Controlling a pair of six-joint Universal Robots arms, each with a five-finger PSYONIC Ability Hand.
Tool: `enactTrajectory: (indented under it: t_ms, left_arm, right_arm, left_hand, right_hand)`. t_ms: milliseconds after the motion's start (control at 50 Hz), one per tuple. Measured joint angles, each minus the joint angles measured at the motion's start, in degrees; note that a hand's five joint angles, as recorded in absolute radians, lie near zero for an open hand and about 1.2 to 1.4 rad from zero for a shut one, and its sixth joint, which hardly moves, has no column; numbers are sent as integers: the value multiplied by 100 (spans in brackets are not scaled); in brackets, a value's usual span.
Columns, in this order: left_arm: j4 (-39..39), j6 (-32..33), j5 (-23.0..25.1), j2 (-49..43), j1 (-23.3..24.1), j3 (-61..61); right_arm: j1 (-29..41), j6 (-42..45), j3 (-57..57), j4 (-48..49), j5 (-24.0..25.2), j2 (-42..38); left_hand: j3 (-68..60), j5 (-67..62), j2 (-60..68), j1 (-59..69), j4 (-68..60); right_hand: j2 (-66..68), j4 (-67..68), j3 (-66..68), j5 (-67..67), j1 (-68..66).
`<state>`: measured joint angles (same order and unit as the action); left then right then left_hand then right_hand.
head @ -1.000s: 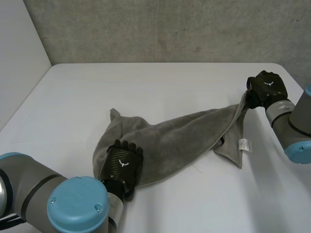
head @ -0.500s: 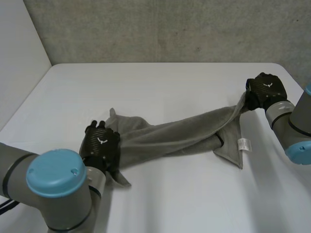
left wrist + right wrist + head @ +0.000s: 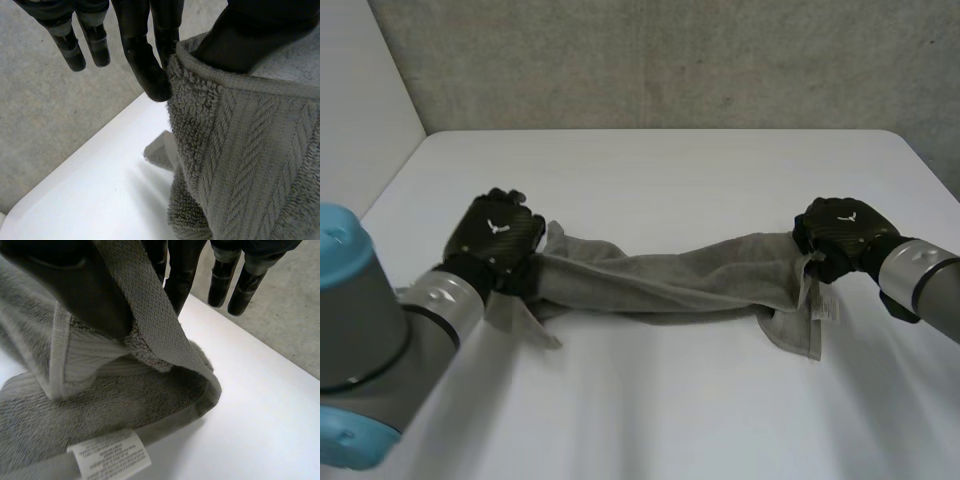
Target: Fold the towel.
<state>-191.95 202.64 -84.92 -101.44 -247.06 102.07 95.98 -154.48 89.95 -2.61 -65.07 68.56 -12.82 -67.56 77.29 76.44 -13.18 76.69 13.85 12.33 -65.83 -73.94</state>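
Left hand (image 3: 498, 232) and right hand (image 3: 840, 232) clamped on opposite towel (image 3: 670, 280) ends; white label (image 3: 111, 456), print illegible

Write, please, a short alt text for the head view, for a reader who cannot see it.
A grey terry towel stretches as a bunched band across a white table. The robot's black left hand grips one end and its right hand the other, beside a white label.

A white table (image 3: 650, 170) with rounded far corners fills the foreground; a rough grey wall (image 3: 670, 60) stands behind it; a smooth pale wall (image 3: 360, 90) flanks the left side.
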Motion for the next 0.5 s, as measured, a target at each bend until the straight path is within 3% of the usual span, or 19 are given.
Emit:
enactTrajectory:
  t_ms: [280,400,500]
  left_arm:
    - [2177,360,1847,-107,-822,-723]
    - [2495,1060,2020,-573,-1131,-1093]
    - [2220,1442,1890,-1170,-1246,-1822]
  right_arm:
    - [-205,845,-60,-1303,719,281]
    - [-141,1161,-188,-1325,785,220]
    - [-45,1384,-611,-899,857,-84]
  left_hand:
    - [0,-27,11,0,0]
    - [0,-27,13,0,0]
    - [0,-27,14,0,0]
  right_hand:
    - [0,0,0,0,0]
    - [0,0,0,0,0]
    - [1,0,0,0,-1]
